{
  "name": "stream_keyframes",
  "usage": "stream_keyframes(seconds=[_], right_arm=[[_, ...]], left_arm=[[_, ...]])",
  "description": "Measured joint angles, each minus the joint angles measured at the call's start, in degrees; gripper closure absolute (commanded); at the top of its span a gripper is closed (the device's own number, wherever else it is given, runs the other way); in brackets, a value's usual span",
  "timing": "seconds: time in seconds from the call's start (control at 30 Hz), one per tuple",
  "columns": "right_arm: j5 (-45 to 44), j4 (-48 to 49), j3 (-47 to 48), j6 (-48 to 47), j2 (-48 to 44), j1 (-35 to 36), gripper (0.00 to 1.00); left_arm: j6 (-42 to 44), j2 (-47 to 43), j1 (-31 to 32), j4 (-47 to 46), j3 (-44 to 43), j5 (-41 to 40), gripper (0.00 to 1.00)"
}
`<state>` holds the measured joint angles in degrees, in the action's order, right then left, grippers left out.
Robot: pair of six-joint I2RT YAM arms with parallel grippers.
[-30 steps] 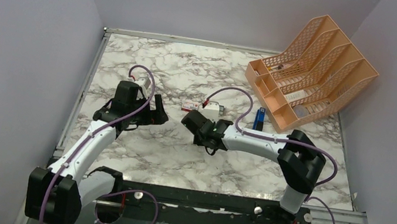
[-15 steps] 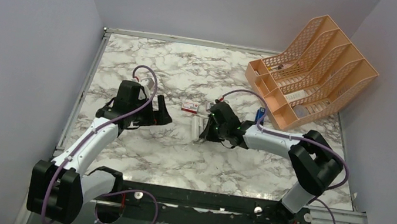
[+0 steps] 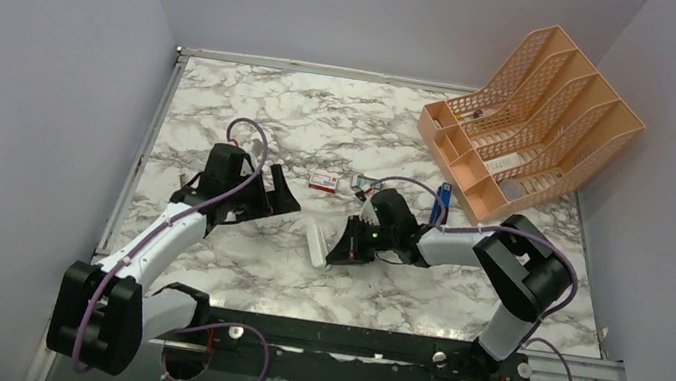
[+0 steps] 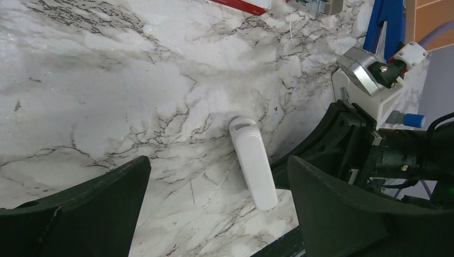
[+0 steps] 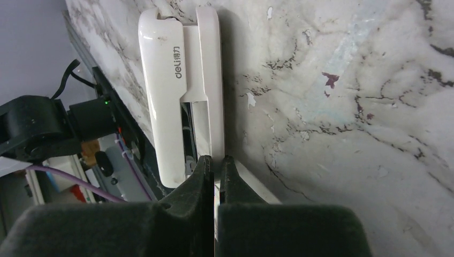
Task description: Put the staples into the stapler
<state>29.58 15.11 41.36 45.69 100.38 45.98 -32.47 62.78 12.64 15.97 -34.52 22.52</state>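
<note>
the stapler [image 5: 179, 91], slim and white with grey lettering on one half, is laid on the marble table [image 3: 254, 117] between the arms, a dark gap seen between its long halves. its thin edge is pinched by the right gripper [image 5: 216, 168], almost fully closed. the left gripper [image 4: 218, 176] is held wide apart and empty nearby.

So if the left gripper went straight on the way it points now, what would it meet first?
Most likely the slim white plastic stapler, lying centred ahead of the open left gripper; depth is unclear.
</note>
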Motion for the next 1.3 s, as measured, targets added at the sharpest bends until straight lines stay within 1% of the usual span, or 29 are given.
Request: stream_keyframes(seconds=[0.07, 0.17, 0.4, 0.57, 0.63, 0.73, 0.9, 1.03, 1.13, 1.2, 1.3], right_arm=[[2.3, 1.9, -0.5, 1.0, 1.1, -0.9, 0.94], [3.8, 3.4, -0.9, 1.9, 1.9, -1.5, 0.85], [4.1, 5.3, -2.2, 4.1, 2.9, -2.6, 0.73], [3.1, 5.4, -2.9, 4.7, 1.6, -2.6, 0.65], [1.3, 3.8, -3.8, 4.4, -0.6, -2.5, 0.64], [-3.0, -0.2, -5.8, 3.4, -5.5, -2.6, 0.60], [-10.0, -6.7, -8.4, 1.9, -12.6, -2.6, 0.59], [-13.9, -10.7, -7.6, -0.8, -14.9, -1.6, 0.46], [-18.5, -15.5, -4.4, -2.9, -15.7, 1.9, 0.37], [-21.8, -18.5, -1.6, -3.8, -15.8, 4.9, 0.31], [-28.2, -22.1, 2.8, -4.6, -15.8, 9.6, 0.29]], left_arm=[[-0.6, 0.2, 0.4, -0.6, 0.6, 0.0, 0.01], [-1.9, 1.0, 1.4, -1.7, 1.3, -0.3, 0.01], [-3.5, 3.1, 3.6, -3.4, 1.7, -1.6, 0.01], [-3.6, 3.7, 4.0, -4.1, 1.7, -2.7, 0.01], [-3.6, 3.7, 4.0, -4.3, 1.7, -3.0, 0.01], [-3.5, 3.8, 4.0, -4.3, 1.7, -3.8, 0.01], [-3.5, 4.1, 4.0, -5.0, 1.7, -5.0, 0.02], [-3.5, 4.5, 4.1, -5.6, 1.7, -5.4, 0.03], [-3.6, 4.5, 4.3, -5.7, 1.7, -5.6, 0.03], [-3.8, 4.4, 4.4, -5.8, 1.9, -5.9, 0.06], [-5.1, 3.7, 4.4, -6.1, 2.9, -7.2, 0.10]])
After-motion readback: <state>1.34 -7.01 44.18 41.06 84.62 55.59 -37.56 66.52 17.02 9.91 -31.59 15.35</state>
